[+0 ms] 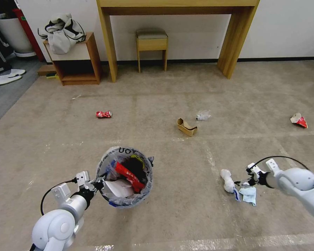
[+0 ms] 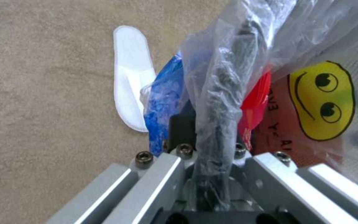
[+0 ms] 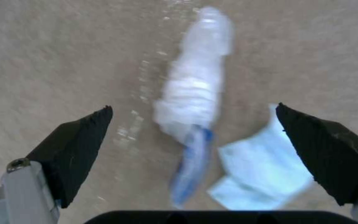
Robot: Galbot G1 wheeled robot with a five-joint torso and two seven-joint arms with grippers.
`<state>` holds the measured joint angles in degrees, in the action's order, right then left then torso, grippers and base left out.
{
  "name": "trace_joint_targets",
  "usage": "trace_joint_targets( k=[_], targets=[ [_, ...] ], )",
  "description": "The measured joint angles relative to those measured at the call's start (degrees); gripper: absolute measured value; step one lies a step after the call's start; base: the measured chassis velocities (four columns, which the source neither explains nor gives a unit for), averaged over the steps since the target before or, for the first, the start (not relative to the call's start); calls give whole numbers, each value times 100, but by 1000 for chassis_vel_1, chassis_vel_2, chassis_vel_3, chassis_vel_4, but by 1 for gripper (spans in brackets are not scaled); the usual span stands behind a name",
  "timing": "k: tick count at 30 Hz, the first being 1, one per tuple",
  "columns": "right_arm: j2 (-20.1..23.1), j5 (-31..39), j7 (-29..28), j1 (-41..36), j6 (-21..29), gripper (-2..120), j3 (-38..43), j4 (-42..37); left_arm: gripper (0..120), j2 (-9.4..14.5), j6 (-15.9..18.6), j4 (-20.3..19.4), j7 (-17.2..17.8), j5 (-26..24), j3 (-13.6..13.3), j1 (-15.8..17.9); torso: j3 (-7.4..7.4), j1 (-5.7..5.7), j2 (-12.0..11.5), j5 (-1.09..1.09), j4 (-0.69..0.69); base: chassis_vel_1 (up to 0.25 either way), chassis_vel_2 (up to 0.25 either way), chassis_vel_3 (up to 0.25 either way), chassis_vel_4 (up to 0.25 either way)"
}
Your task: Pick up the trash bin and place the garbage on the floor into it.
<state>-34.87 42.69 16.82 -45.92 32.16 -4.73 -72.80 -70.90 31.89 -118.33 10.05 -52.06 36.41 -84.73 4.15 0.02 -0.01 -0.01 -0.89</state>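
Left hand (image 1: 98, 184) is clamped on the rim of the small round trash bin w/ clear plastic liner bag (image 1: 126, 177); left wrist view shows the bunched bag (image 2: 220, 102) pinched between its fingers. Bin looks held up over the beige short-pile carpet floor (image 1: 157, 216), though I can't tell for sure whether it's clear of it. All places below are relative to the bin.

Done so far, judging by what's inside: a red foil wrapper (image 1: 129, 177) and a white flat slipper (image 1: 118, 188) lie in the bin, plus some dark stuff I can't make out.

Right hand (image 1: 241, 182) is off to the bin's right, low over the carpet, fingers spread wide & gripping nothing. Right wrist view shows a white crumpled plastic wad (image 3: 195, 90) and a pale blue face mask (image 3: 262, 171) between the open fingertips, both on the floor and untouched. My guess: this pair is the pickup in progress.

Left to do, approx. four more pieces:
- red soda can (image 1: 104, 114), beyond the bin, slightly to its left
- brown cardboard scrap (image 1: 187, 127), beyond the bin and to its right
- clear plastic wad (image 1: 203, 115), just past the cardboard
- red-and-white wrapper (image 1: 299, 120), far right of the bin

So roughly a third done; grasp on the bin looks secure.
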Motion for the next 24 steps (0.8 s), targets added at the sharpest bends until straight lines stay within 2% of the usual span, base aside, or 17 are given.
trace_joint_targets(
  k=[1,5,20,24],
  targets=[
    [-148,314,-271,27,118,100,-70,-26,0,-16,-1,14,0,0,0,9,0,0,0,0,0,0,0,0,0],
    [-474,370,-517,169,207,100,-206,167,0,-32,-17,39,-7,2,2,11,0,0,1,2,3,0,0,0,0],
    [-911,-78,-401,631,6,100,-369,985,0,-94,-112,195,-131,43,26,36,0,0,1,0,0,0,0,0,0],
    [-1177,-374,-380,650,-119,100,-279,1437,0,-86,-129,212,-168,58,26,37,0,0,1,2,1,0,0,0,0]
  ],
)
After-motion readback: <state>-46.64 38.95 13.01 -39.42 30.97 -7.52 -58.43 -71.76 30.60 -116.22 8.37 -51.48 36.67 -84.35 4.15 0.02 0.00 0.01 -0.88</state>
